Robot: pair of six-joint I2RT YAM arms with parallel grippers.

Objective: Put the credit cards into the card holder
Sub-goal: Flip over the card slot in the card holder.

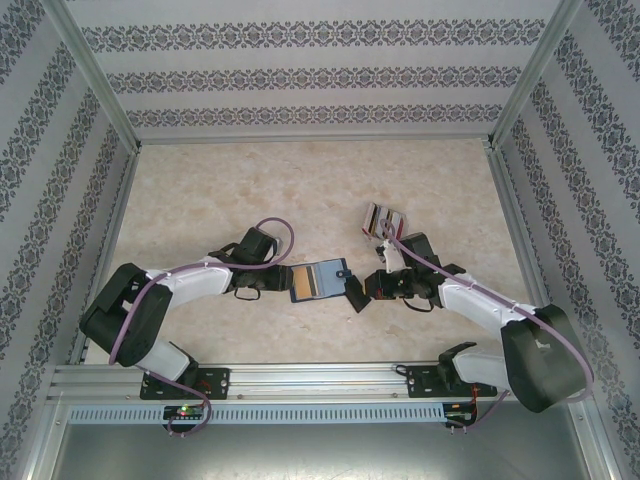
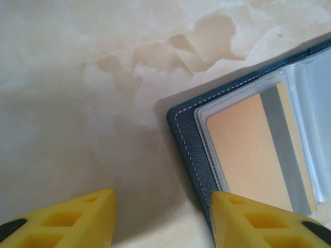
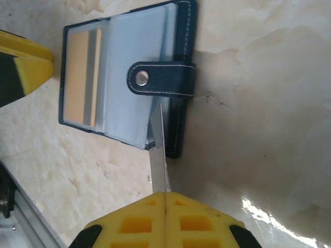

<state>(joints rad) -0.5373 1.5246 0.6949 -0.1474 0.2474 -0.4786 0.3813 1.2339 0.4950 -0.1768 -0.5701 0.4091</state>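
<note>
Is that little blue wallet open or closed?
Open: the card holder lies spread flat, with a yellow-orange card visible in its inner sleeve.

Patterned walls (image 1: 320,75) (marbled tabletop (image 1: 250,190))

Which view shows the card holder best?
Right wrist: the card holder lies nearly whole and open, snap tab and yellow-orange card clear. Top external shows it small and distant; left wrist catches one corner with that card.

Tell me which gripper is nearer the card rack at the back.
Right. The right gripper, shut on a card, sits just in front of the rack; the left gripper is farther, across the open card holder.
</note>
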